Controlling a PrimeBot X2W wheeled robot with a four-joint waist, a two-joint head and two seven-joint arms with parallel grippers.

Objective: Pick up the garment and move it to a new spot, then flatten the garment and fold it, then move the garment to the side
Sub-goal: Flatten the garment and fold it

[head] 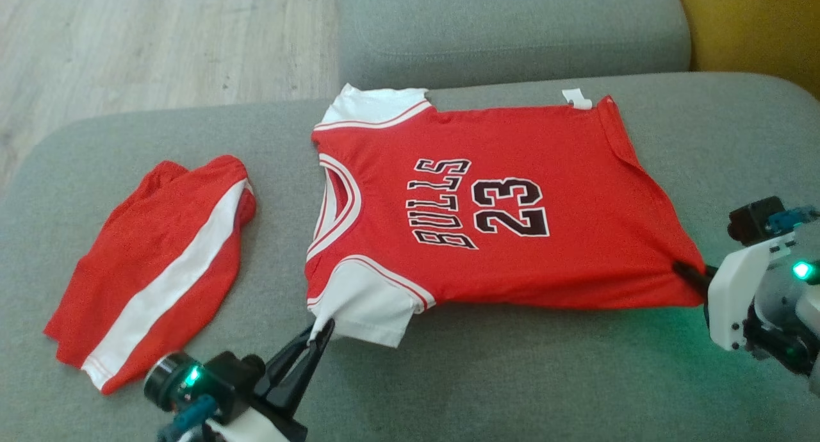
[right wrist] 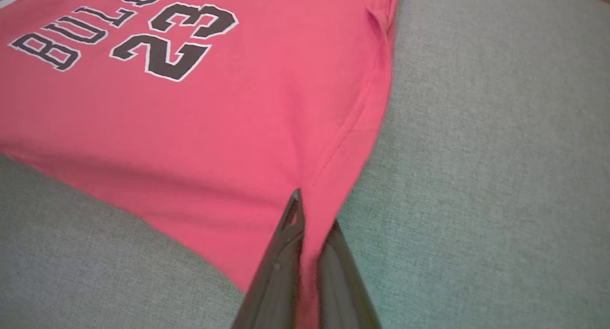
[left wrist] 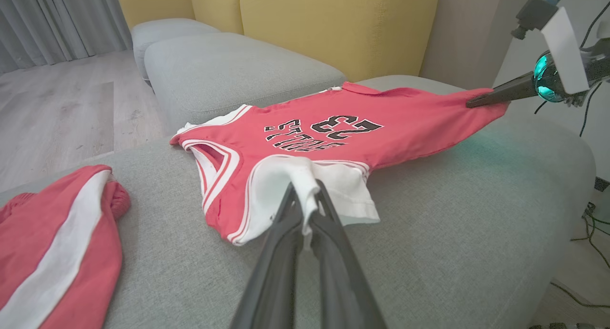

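Red jersey (head: pixel 512 211) lies spread, print up, mid grey sofa cushion (head: pixel 512 378), collar toward 9 o'clock, hem toward 3. L tool (head: pixel 320 333) sits at the jersey's 7 o'clock, clenched on the edge of the near white sleeve (head: pixel 365 307); L wrist view shows cloth pinched betw. both fingers. R tool (head: pixel 688 272) is at 4 o'clock, clamped on the near hem corner, red fabric running betw. its fingers. Near edge is taut betw. the two tools. Hem corner looks lifted off the cushion, tho hard to be sure. Red-and-white shorts (head: pixel 154 269) lie at the jersey's 9 o'clock, apart from it. Small white tag (head: pixel 576 99) at far hem, approx. 1 o'clock.
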